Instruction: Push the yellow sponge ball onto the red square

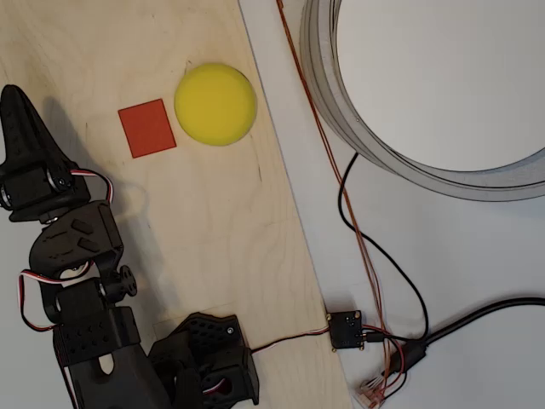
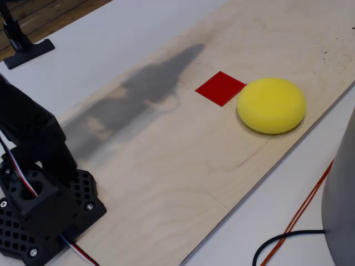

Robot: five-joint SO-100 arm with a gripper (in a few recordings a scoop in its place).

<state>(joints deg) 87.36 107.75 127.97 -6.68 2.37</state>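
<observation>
The yellow sponge ball (image 1: 215, 104) (image 2: 271, 105) rests on the plywood board, just right of the red square (image 1: 146, 128) (image 2: 220, 87) in the overhead view. A narrow gap parts its edge from the square, and almost all of the square is uncovered. My black gripper (image 1: 12, 92) is at the far left of the overhead view, pointing up the picture. Its fingers come together in one point, with nothing between them. It stands well left of the square, apart from both things.
The plywood board (image 1: 221, 239) runs diagonally, its right edge close beside the ball. A large grey round tub (image 1: 341, 102) stands off the board at top right. Black and orange cables (image 1: 375, 264) and a small controller board (image 1: 346, 329) lie on the white table. The arm's base (image 2: 44, 216) sits at the board's near end.
</observation>
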